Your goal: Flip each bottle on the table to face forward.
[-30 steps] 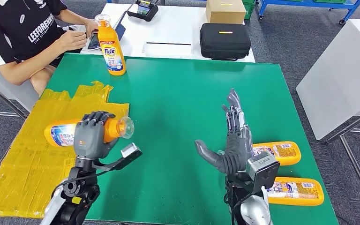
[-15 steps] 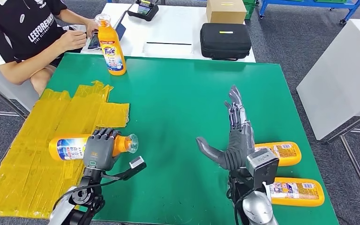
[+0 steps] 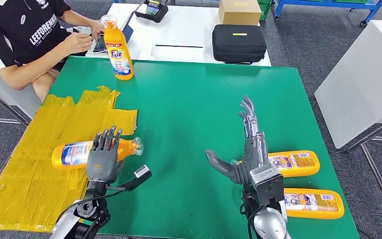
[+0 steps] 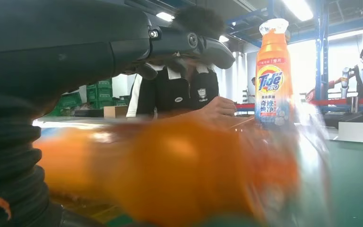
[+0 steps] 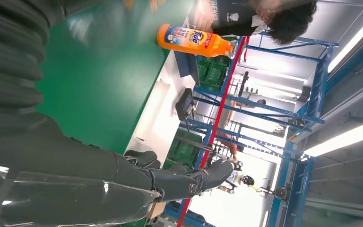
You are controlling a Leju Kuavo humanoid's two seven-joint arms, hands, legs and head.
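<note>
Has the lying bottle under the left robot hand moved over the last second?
Yes. The lying bottle has come toward the robot along the yellow tape patch, away from the upright bottle. The left robot hand has opened.

I see a seated person (image 3: pixel 27 35) at the far left corner, black zip case (image 3: pixel 238 44), cardboard box (image 3: pixel 239 11), white table (image 3: pixel 189 30), yellow taped patch (image 3: pixel 35 164).

Lying bottle (image 4: pixel 170 170) a close orange blur behind the left hand (image 3: pixel 103 160)
</note>
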